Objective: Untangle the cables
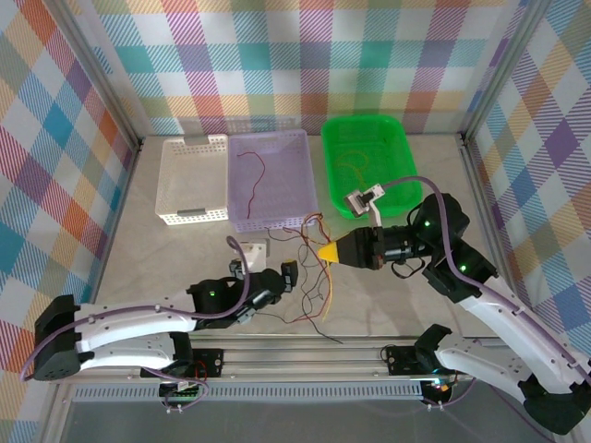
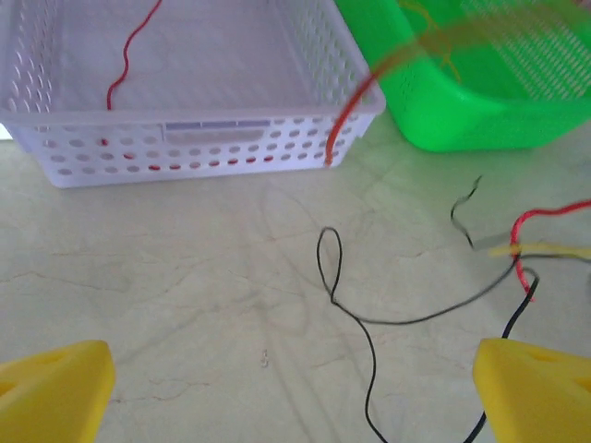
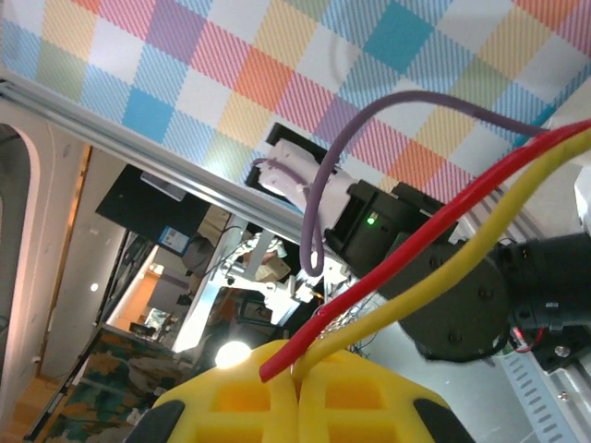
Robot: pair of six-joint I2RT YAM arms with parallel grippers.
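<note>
Right end effector [image 1: 330, 252] is clamped tight on a red cable [image 3: 397, 266] and a yellow cable [image 3: 369, 320], both poking up from between its yellow fingers. The rest of the cables [image 1: 314, 286] are a loose tangle on the bench [image 1: 157, 258], middle-ish toward the near edge, just in front of the lilac basket [image 1: 277, 221]. Left end effector [image 1: 268, 275] sits right beside the tangle, spread wide, holding nothing. A black cable [image 2: 369, 318] loops on the bench ahead of it. One red strand [image 1: 256, 171] lies in the lilac basket and an orange strand [image 1: 355, 171] in the green basket [image 1: 369, 122].
</note>
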